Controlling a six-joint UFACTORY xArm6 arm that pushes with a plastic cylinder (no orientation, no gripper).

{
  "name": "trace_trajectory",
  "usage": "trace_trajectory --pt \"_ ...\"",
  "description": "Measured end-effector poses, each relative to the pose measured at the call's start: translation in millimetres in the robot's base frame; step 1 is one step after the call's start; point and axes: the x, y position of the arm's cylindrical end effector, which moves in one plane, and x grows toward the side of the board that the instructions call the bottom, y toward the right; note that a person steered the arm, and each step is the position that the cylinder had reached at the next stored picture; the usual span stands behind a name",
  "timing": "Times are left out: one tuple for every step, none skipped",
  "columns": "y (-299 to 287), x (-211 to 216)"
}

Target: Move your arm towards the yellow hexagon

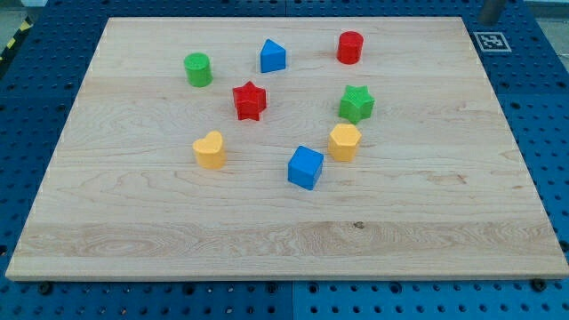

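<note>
On the wooden surface [284, 240] the yellow hexagon [344, 141] sits right of centre, between the green star [356, 103] and blue cube [305, 167]; our tip is at the top right corner, beyond the board, there are no jaws to judge, so we judge the approach unstarted.

On the counter [133, 222], the yellow hexagon [344, 141] sits between the green star [356, 103] and blue cube [305, 167]; my tip is visible at the top right.

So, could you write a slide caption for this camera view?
Eight coloured blocks, including the yellow hexagon, lie on the wooden board; my tip is visible at the top right.
</note>
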Motion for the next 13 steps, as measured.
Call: trace_trajectory --pt "0.0 0.0" --pt "-1.5 5.1" --pt "-1.5 5.3" --pt "-1.4 5.3" --pt "2.6 5.4" --pt "11.4 10.5" --pt "11.5 11.9" --pt "11.5 11.9" --pt "11.4 38.7" --pt "-29.4 79.3" --pt "-49.2 79.1" --pt "-47.2 127.6" --pt "-56.1 212.1"
